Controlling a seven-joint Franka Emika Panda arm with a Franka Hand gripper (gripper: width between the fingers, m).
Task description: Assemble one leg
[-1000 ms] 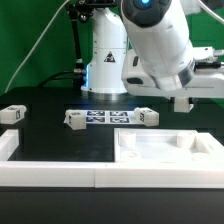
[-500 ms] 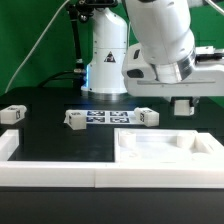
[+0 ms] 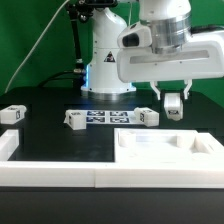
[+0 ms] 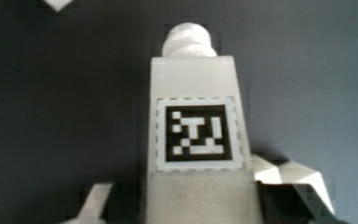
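Note:
My gripper (image 3: 173,98) is shut on a leg (image 3: 174,106), a small white oblong block, and holds it above the table, behind the right part of the big white slab with recesses (image 3: 165,152). In the wrist view the leg (image 4: 197,110) runs straight out from between my fingers (image 4: 293,180). Its black-and-white tag faces the camera and a round peg shows at its far end. My gripper (image 4: 197,196) grips its near end.
Three more legs lie on the black table: one at the exterior view's left (image 3: 11,115), one (image 3: 76,119) and one (image 3: 148,117) at the ends of the marker board (image 3: 106,118). A white rail (image 3: 50,172) runs along the front.
The arm has swung toward the exterior view's left and the wrist has turned. The gripper has shifted slightly left, and the held leg now shows between the fingers.

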